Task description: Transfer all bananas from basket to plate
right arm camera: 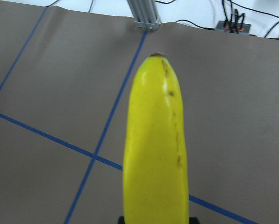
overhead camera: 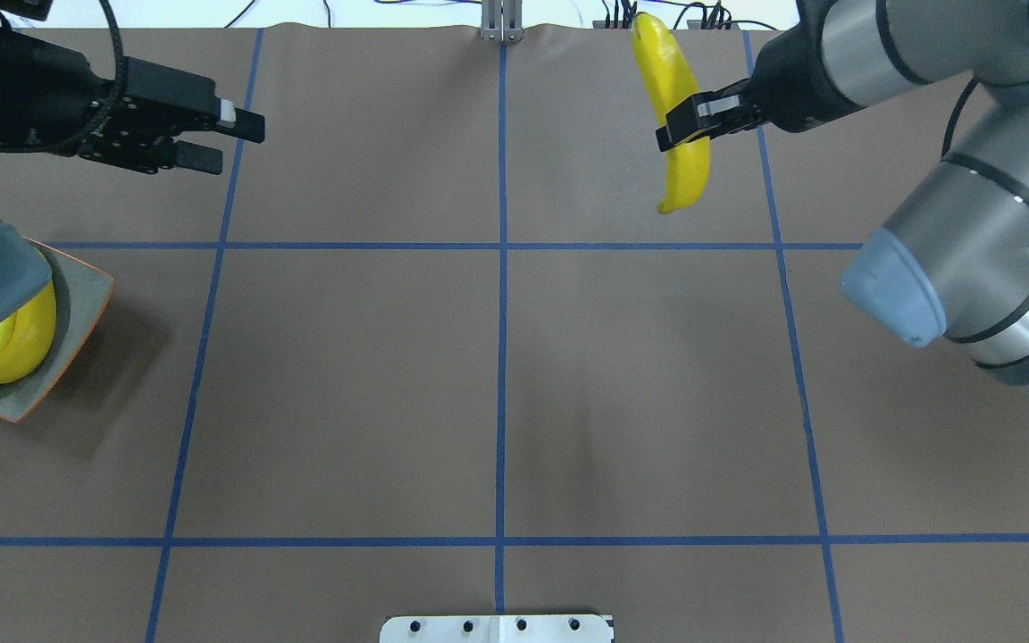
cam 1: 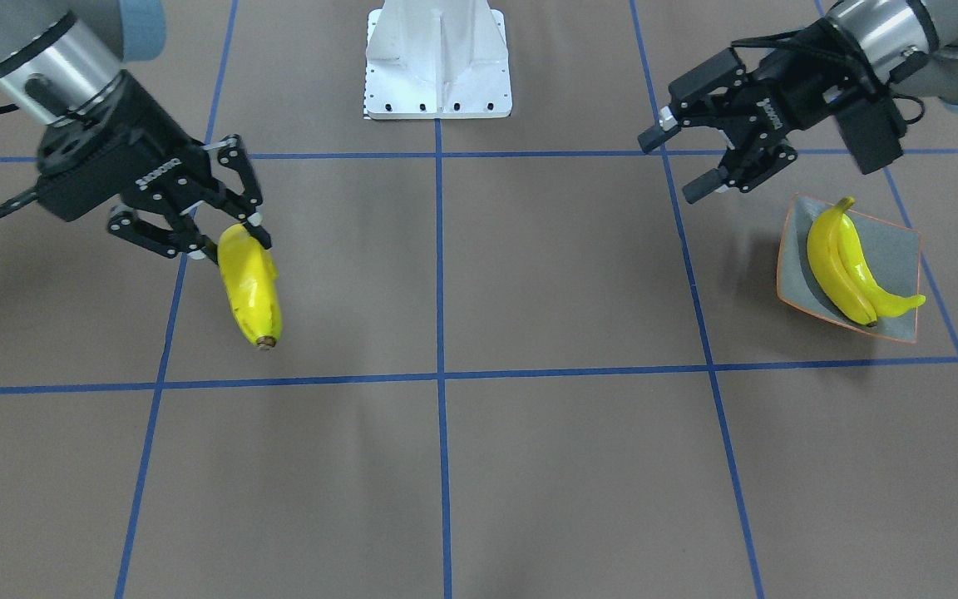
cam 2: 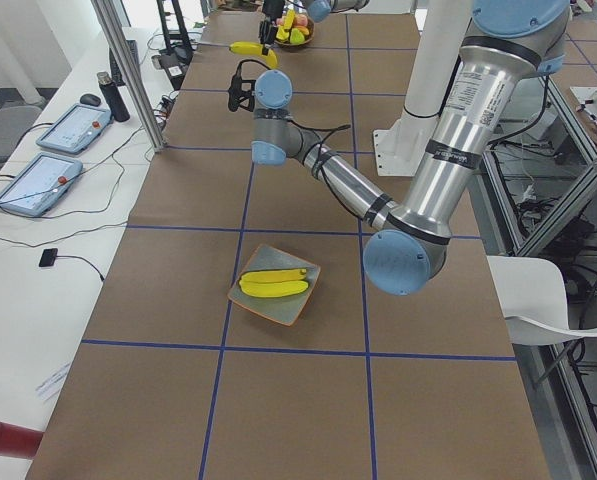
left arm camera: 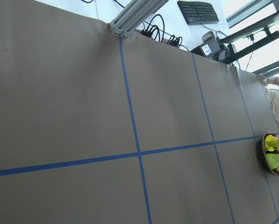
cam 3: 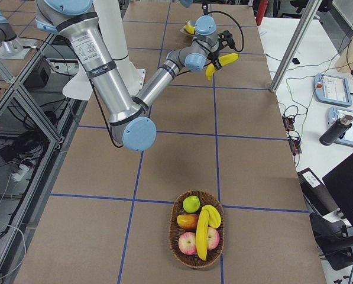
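Brown table point(overhead camera: 345, 402), blue tape grid point(overhead camera: 502, 357), plate point(cam 1: 896, 249); 2 tablets point(cam 2: 73, 128) on white desk point(cam 2: 18, 265).

Lab: tape-gridded table point(overhead camera: 345, 402), tablets point(cam 2: 38, 183)

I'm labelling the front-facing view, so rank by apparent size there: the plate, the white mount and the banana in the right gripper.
1. The plate and the white mount look about alike. The frame's top cuts off the mount, so I leave them unranked.
2. The held banana in the right gripper is clearly smallest, though lifted nearer the camera.
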